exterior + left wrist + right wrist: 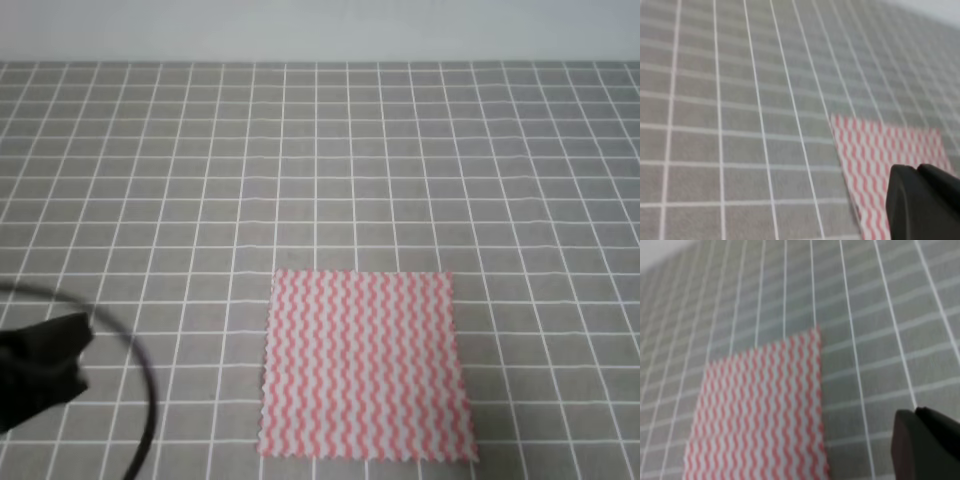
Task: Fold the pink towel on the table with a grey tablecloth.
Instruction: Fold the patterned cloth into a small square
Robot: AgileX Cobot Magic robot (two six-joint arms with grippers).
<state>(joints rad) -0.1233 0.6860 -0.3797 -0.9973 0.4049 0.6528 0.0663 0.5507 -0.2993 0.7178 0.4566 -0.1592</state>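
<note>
The pink towel [366,366] lies flat and unfolded on the table with a grey tablecloth [320,150], near the front edge and a little right of centre. Its wavy pink-and-white stripes run front to back. A dark part of my left arm [40,372] hangs at the lower left, well clear of the towel. In the left wrist view the towel [887,150] lies right of centre, with only a black piece of my left gripper [923,205] in the corner. The right wrist view shows the towel [760,410] to the left of my right gripper [928,446], apart from it.
A black cable [140,370] loops from the left arm over the cloth at the lower left. A pale wall [320,30] runs along the table's far edge. Nothing else lies on the white-lined grid.
</note>
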